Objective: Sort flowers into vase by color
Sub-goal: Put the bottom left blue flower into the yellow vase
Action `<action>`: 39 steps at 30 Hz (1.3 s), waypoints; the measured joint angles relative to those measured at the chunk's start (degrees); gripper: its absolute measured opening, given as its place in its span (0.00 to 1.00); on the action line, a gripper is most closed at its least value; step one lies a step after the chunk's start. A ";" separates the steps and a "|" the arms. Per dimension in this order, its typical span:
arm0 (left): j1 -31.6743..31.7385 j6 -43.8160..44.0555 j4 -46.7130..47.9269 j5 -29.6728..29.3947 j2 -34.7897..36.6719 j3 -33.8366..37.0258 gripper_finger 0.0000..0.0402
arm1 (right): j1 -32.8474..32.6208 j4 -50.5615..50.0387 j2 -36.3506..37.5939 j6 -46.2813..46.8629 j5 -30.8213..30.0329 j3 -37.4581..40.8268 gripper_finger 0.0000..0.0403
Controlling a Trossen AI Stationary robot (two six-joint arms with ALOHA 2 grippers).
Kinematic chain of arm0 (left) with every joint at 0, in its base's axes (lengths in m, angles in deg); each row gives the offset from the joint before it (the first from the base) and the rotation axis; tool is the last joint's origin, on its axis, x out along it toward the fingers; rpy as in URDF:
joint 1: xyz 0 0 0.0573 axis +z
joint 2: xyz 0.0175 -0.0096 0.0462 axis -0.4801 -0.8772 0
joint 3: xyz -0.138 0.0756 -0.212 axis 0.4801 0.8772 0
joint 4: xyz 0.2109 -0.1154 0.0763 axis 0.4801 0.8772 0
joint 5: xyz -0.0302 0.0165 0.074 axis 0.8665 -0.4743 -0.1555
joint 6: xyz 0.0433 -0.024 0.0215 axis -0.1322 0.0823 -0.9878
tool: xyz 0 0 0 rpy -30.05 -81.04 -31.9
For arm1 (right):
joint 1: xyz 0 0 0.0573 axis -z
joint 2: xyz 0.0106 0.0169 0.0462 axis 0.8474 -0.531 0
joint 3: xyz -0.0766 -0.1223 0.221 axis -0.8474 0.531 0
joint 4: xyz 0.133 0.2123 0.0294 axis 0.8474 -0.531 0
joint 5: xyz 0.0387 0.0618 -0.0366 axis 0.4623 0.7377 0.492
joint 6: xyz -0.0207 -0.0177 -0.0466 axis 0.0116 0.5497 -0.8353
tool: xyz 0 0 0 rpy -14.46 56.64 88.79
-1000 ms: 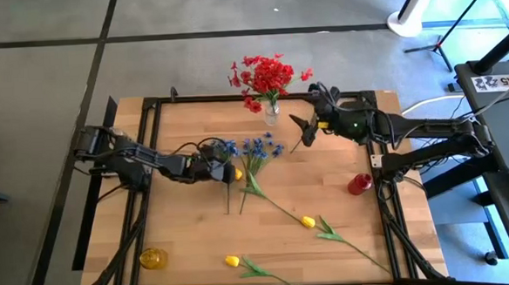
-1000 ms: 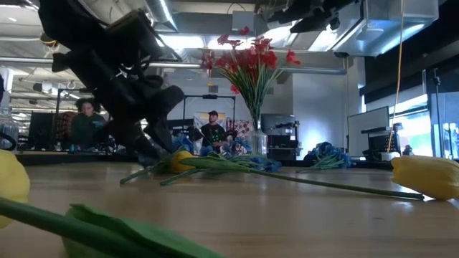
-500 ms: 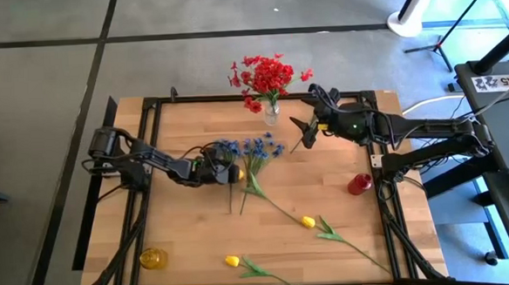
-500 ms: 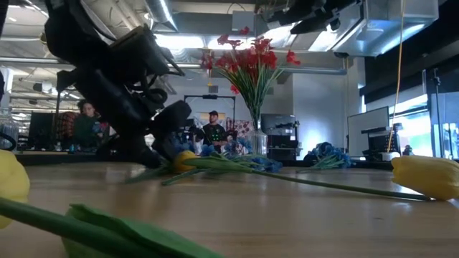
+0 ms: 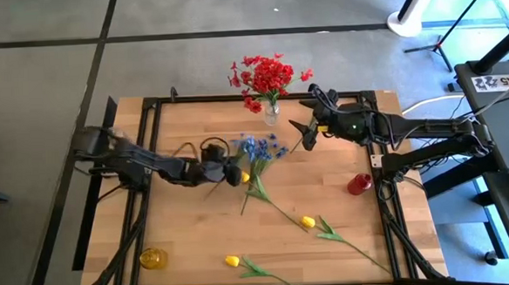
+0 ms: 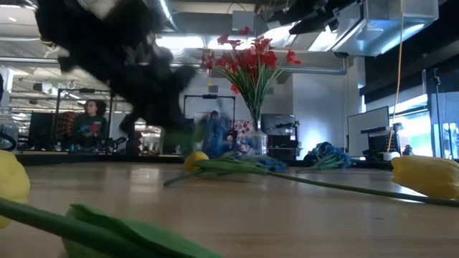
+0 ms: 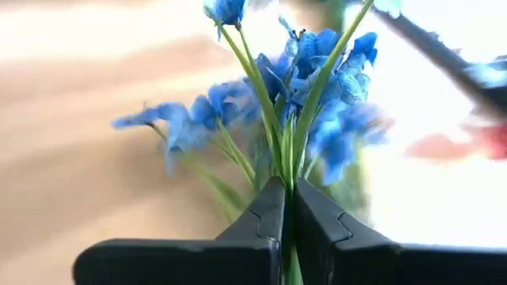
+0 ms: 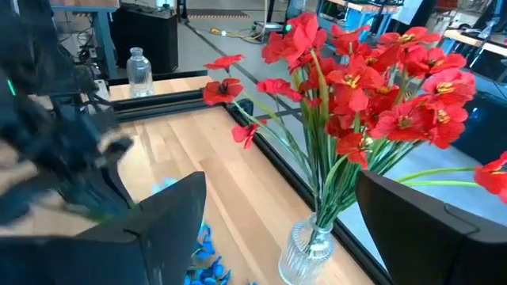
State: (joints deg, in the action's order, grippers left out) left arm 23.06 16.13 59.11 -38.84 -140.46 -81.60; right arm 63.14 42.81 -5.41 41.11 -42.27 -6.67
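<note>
The left gripper sits over the middle of the light wooden slatted surface, its fingers clamped on the thin green stems of a bunch of small blue blooms. The blue petals fan out beyond the fingertips, lifted off the surface. Just beside the gripper lies a yellow tulip-like bud; two more yellow buds on long green stems lie nearer the front edge. A clear glass vase of red blooms stands at the far edge. The right gripper hangs just beside that vase, fingers spread wide and empty. Bare surface lies open at front left.
</note>
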 joint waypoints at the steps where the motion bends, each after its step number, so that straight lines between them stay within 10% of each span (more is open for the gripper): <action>1: -0.27 -3.01 1.37 0.13 3.24 0.00 0.02 | -0.02 -0.31 0.16 -0.01 0.05 0.00 0.80; 9: -1.74 -25.00 8.86 8.79 33.34 3.37 0.01 | -0.02 0.16 0.29 -0.29 5.64 0.00 0.80; 17: -5.43 -41.18 -0.59 30.69 52.86 13.93 0.02 | -0.02 7.58 0.20 1.48 14.47 0.00 0.80; 27: -7.13 -42.04 -9.13 59.14 61.58 19.56 0.02 | 0.00 11.19 0.12 5.61 13.76 0.00 0.80; 39: -17.19 -40.56 -13.66 61.61 62.41 19.56 0.02 | 0.00 17.82 -7.56 9.76 11.96 0.00 0.80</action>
State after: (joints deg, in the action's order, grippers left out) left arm 5.88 -24.43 45.45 22.77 -78.05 -62.04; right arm 63.14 60.63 -12.96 50.87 -30.32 -6.67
